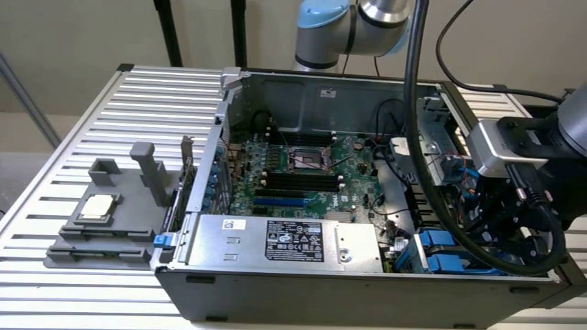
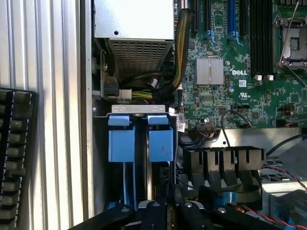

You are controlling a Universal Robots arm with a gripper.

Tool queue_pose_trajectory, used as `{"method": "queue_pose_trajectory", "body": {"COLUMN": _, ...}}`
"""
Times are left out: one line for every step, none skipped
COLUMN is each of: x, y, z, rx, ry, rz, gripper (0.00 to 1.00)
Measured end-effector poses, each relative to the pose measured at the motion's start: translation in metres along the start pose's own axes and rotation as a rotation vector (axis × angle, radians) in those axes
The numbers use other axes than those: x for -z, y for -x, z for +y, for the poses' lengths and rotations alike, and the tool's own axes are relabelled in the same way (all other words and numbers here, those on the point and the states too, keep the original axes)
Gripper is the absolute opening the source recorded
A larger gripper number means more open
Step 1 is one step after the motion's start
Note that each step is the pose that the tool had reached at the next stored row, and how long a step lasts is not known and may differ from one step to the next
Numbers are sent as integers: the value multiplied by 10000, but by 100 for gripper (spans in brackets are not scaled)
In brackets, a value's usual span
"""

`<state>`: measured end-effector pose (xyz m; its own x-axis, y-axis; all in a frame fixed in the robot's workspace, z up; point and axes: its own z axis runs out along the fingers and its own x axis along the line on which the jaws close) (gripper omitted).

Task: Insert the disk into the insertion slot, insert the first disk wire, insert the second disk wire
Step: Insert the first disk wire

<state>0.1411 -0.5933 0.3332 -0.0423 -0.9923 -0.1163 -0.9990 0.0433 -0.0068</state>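
The hand (image 1: pixel 502 235) (image 2: pixel 165 210) hangs inside the dark grey computer case (image 1: pixel 367 292), at its near corner on the exterior view's right. I cannot tell whether it is spread or pinching anything. The insertion slot (image 1: pixel 440 251) (image 2: pixel 160 143), marked by two bright blue tabs, lies right at the hand's tip, between the silver power-supply box (image 1: pixel 284 240) and the case wall.

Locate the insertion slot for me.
Exterior view's right, near corner of the computer case: the insertion slot with blue tabs sits right beside the silver power-supply box.
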Motion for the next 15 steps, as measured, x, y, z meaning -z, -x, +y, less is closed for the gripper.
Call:
{"method": "queue_pose_trajectory", "body": {"x": 1, "y": 0, "z": 0, "rx": -1, "ry": 5, "rz": 2, "gripper": 16}}
{"method": "queue_pose_trajectory", "body": {"x": 1, "y": 1, "z": -1, "rx": -1, "ry": 15, "rz": -5, "gripper": 18}}
{"method": "queue_pose_trajectory", "body": {"x": 12, "y": 2, "z": -1, "rx": -3, "ry": 29, "rz": -3, "gripper": 18}}
{"method": "queue_pose_trajectory", "body": {"x": 35, "y": 5, "z": -1, "rx": -5, "ry": 47, "rz": 8, "gripper": 18}}
{"method": "queue_pose_trajectory", "body": {"x": 57, "y": 7, "z": -1, "rx": -7, "ry": 65, "rz": 4, "gripper": 24}}
{"method": "queue_pose_trajectory", "body": {"x": 86, "y": 10, "z": -1, "rx": -9, "ry": 78, "rz": 7, "gripper": 24}}
{"method": "queue_pose_trajectory", "body": {"x": 116, "y": 13, "z": -1, "rx": -10, "ry": 86, "rz": 12, "gripper": 24}}
{"method": "queue_pose_trajectory", "body": {"x": 141, "y": 13, "z": -1, "rx": -11, "ry": 87, "rz": 8, "gripper": 24}}
{"method": "queue_pose_trajectory", "body": {"x": 164, "y": 10, "z": 3, "rx": -12, "ry": 88, "rz": 10, "gripper": 24}}
{"method": "queue_pose_trajectory", "body": {"x": 179, "y": 3, "z": 13, "rx": -11, "ry": 89, "rz": 8, "gripper": 24}}
{"method": "queue_pose_trajectory", "body": {"x": 192, "y": -8, "z": 38, "rx": -9, "ry": 88, "rz": 8, "gripper": 24}}
{"method": "queue_pose_trajectory", "body": {"x": 202, "y": -22, "z": 71, "rx": -8, "ry": 89, "rz": 9, "gripper": 24}}
{"method": "queue_pose_trajectory", "body": {"x": 210, "y": -36, "z": 111, "rx": -10, "ry": 87, "rz": 10, "gripper": 24}}
{"method": "queue_pose_trajectory", "body": {"x": 219, "y": -51, "z": 156, "rx": -10, "ry": 85, "rz": 8, "gripper": 24}}
{"method": "queue_pose_trajectory", "body": {"x": 226, "y": -64, "z": 203, "rx": -10, "ry": 81, "rz": 10, "gripper": 24}}
